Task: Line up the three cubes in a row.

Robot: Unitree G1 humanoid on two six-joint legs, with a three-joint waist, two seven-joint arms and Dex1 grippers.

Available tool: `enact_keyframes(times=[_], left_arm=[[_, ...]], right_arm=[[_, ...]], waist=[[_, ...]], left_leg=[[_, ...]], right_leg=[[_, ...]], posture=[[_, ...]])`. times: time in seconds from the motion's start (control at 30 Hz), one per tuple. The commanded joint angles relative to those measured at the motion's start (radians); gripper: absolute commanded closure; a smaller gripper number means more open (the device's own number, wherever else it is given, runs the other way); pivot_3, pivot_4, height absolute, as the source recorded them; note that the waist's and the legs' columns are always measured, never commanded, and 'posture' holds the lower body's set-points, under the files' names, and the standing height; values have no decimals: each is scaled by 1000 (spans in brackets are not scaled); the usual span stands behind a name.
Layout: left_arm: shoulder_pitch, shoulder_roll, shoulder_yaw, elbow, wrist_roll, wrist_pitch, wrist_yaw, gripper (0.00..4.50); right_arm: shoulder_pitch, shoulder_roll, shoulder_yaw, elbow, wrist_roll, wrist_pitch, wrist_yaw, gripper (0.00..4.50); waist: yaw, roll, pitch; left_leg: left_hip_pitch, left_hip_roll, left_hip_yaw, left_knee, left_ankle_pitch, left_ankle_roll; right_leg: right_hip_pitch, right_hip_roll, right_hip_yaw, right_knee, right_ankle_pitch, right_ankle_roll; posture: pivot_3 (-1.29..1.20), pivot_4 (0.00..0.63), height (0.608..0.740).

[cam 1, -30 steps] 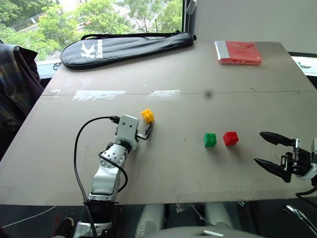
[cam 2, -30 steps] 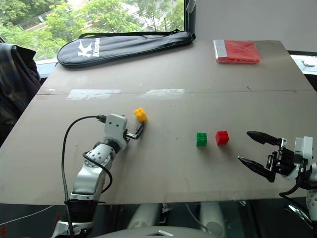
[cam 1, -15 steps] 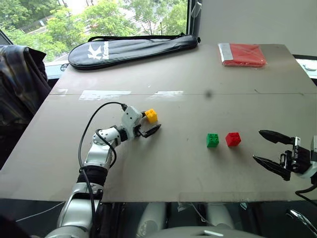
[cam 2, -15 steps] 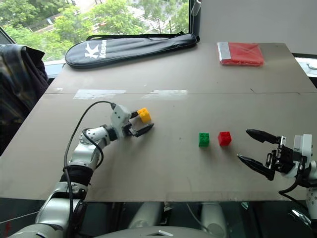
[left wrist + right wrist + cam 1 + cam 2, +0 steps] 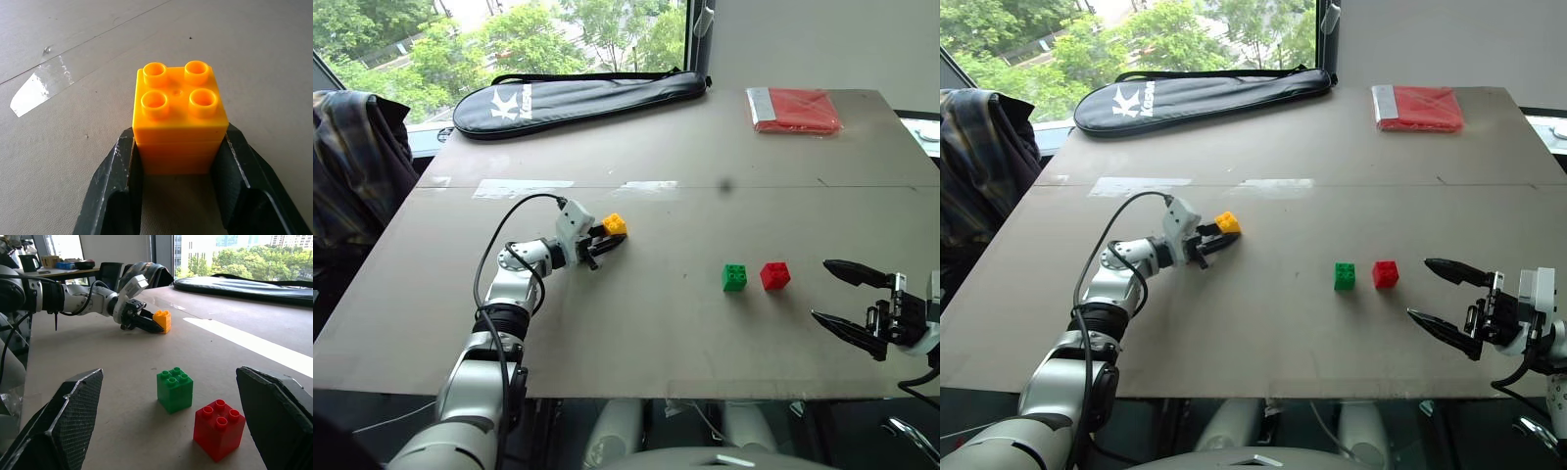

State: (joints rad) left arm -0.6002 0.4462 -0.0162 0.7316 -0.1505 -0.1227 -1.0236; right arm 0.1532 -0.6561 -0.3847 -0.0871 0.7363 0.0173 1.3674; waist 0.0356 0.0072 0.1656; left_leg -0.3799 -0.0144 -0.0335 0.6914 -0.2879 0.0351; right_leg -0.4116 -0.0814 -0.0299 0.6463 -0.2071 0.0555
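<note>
The left gripper [image 5: 607,240] has its two black fingers [image 5: 120,181] pressed against the two sides of the yellow cube [image 5: 615,224], one finger on each side, so the cube sits squeezed between them. The yellow cube stands upright on the grey surface [image 5: 705,157] with its four round studs facing up, and the finger tips reach about halfway along its sides. A strip of shiny clear tape [image 5: 39,85] is stuck flat on the surface a little way beyond the fingers. The right gripper [image 5: 847,299] hangs near the edge of the surface with its two black fingers [image 5: 63,421] spread wide apart, and nothing is between them. Out in front of those open fingers stand the green cube [image 5: 735,277] and the red cube [image 5: 774,275]. These two cubes sit just beside each other, with a small gap between them, both upright with studs on top. The red cube is the one nearer to the right fingers, and the green cube is on its far side, toward the left gripper. The yellow cube is well apart from the other two. At the far end of the surface lie a long black racket bag [image 5: 578,96] and a flat red packet [image 5: 793,110], both far from the fingers of either gripper.
</note>
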Motion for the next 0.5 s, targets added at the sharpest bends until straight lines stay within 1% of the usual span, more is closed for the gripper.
enact_keyframes(times=[0.03,0.17,0.27,0.37,0.5], left_arm=[[43,-7,-61,-112,2,14,-85,3223],[97,-14,-134,-309,-11,38,-162,3223],[119,-16,-175,-394,-17,45,-201,3223],[109,-28,-217,-414,10,46,-200,3223],[73,-56,-256,-368,41,16,-199,3223]], right_arm=[[4,-3,-26,-34,21,0,2,0],[9,-4,-22,-42,22,7,3,0],[12,-5,-20,-47,24,15,2,0],[18,-8,-21,-51,24,26,5,0],[26,-6,-21,-50,22,26,9,0]], waist=[[0,-1,1],[-2,-3,2],[-1,-5,3],[-2,-7,4],[-2,-8,5]], left_leg=[[0,0,0,0,0,0],[-2,0,0,-1,0,0],[-3,0,0,-1,0,0],[-3,1,-1,-1,0,0],[-3,1,0,-1,0,0]], right_leg=[[0,0,0,0,0,-1],[-1,0,0,-2,1,-2],[-3,0,0,-3,1,-2],[-3,0,0,-3,1,-2],[-3,1,0,-3,1,-2]], posture=[[0,150,694],[0,150,694],[0,150,694],[0,150,694],[0,150,694]])
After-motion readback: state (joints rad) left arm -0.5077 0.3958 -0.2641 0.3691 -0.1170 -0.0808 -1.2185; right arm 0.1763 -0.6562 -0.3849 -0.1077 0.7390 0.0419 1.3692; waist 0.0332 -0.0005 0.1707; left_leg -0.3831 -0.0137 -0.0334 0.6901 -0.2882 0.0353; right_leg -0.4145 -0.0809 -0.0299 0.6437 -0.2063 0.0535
